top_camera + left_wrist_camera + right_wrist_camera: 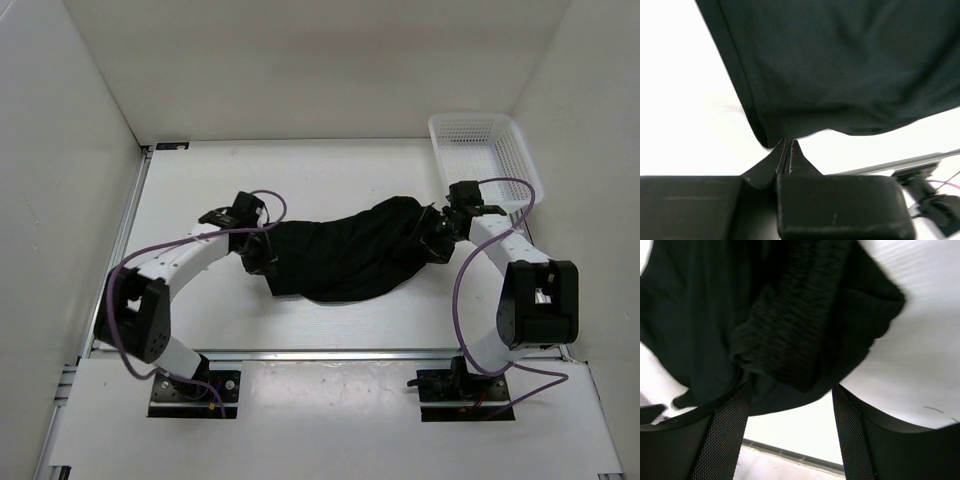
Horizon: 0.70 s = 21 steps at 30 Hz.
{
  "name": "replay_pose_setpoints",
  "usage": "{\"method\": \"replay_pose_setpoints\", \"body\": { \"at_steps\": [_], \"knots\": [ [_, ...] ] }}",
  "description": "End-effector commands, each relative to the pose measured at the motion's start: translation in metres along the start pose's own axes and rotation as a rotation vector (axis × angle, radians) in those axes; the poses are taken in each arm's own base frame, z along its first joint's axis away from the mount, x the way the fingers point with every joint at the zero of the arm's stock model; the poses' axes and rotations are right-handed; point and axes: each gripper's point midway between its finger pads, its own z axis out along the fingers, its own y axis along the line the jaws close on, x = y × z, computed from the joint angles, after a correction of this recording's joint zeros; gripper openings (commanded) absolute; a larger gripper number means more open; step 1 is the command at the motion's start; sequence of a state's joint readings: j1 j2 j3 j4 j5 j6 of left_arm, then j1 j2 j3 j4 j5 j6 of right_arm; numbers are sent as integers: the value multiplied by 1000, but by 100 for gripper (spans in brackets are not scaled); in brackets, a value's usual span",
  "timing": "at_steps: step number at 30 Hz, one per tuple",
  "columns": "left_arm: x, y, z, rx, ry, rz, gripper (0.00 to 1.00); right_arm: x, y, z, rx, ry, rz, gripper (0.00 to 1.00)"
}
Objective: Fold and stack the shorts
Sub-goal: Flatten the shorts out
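Black shorts lie spread across the middle of the white table, between the two arms. My left gripper is at their left end, shut and empty above the hem; in the left wrist view its tips are closed on nothing, and the cloth lies loose beyond them. My right gripper is at the shorts' right end. In the right wrist view its fingers stand wide apart with bunched waistband cloth lying just beyond the gap, not clamped.
A white lattice basket stands at the back right, close behind the right gripper. White walls enclose the table on the left, back and right. A metal rail runs along the table's near edge.
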State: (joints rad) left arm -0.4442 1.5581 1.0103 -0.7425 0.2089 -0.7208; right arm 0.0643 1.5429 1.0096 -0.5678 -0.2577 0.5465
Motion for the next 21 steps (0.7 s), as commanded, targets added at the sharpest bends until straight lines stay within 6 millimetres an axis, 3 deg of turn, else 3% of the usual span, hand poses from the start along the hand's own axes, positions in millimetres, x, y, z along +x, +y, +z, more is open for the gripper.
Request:
{"method": "replay_pose_setpoints", "body": {
  "at_steps": [1,8,12,15,16,18,19,20,21],
  "knots": [
    [-30,-10,-48,48,-150,-8,10,-9,25,-11,-88,-22,10,70],
    [-56,-25,-90,85,-238,-6,10,12,36,-11,-142,35,228,70],
    [-63,-29,-89,79,-234,13,10,6,42,-5,-164,23,326,71],
    [-50,-26,-81,89,-177,36,14,3,38,6,-138,32,355,72],
    [-43,-24,-75,86,-147,60,25,-1,35,10,-121,26,359,74],
    [-26,-18,-60,64,-88,69,57,-6,36,10,-115,14,357,74],
    [-7,-14,-44,40,-35,76,87,-9,35,13,-105,11,359,74],
    [2,-11,-34,23,-5,78,97,-10,32,17,-95,7,352,74],
    [9,-11,-29,20,8,82,100,-10,32,17,-95,7,352,74]
  ]
}}
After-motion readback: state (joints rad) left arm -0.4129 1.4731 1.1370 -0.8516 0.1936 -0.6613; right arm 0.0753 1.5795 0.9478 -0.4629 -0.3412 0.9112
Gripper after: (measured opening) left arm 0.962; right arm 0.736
